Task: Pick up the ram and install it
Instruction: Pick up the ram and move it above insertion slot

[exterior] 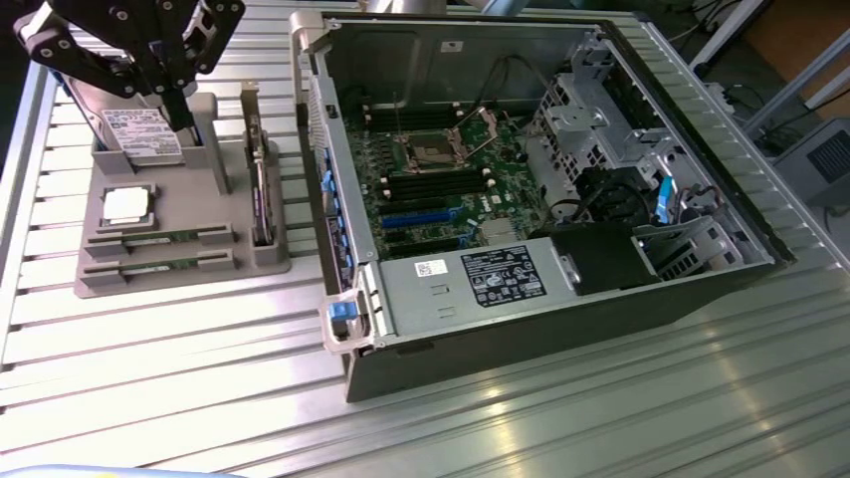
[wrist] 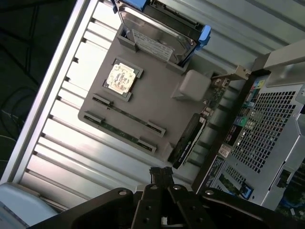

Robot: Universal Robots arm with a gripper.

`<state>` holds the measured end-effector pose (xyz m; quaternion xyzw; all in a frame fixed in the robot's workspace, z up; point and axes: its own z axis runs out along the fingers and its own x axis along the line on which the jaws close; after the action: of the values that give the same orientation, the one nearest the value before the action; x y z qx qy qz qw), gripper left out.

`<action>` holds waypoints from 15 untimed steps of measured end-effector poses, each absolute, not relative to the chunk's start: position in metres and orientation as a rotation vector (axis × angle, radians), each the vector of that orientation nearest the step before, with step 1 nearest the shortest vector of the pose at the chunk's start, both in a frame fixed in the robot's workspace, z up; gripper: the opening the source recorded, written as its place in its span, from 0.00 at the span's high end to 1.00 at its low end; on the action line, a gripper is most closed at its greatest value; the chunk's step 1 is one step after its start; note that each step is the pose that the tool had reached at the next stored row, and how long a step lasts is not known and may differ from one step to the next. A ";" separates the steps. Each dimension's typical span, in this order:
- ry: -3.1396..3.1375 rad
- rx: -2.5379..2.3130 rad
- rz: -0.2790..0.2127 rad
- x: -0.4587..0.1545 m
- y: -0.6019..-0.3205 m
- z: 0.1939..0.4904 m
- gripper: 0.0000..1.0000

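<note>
Green ram (wrist: pixel 127 115) rests in tray (wrist: pixel 157 90) — exterior view reveals motherboard (exterior: pixel 459 194).

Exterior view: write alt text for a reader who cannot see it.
A shut gripper hangs above a holder with two ram sticks, a processor and a hard drive; an open computer case lies at the exterior view's right.

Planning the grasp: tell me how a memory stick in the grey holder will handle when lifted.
The memory stick is a thin, narrow board: probably stiff and light. The grey holder cradles its ends, so it may resist lifting. Flat, so unlikely to roll.
</note>
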<state>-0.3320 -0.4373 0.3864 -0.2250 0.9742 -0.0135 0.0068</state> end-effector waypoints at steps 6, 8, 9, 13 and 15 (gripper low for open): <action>3.042 -0.731 -0.051 -0.332 -0.437 0.386 0.90; 3.040 -0.743 -0.054 -0.332 -0.437 0.386 0.90; 3.038 -0.751 -0.056 -0.332 -0.437 0.386 0.90; 3.033 -0.771 -0.063 -0.332 -0.437 0.386 0.90; 3.031 -0.783 -0.066 -0.332 -0.437 0.386 0.90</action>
<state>-0.3320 -0.4373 0.3864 -0.2500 0.9680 -0.0211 0.0054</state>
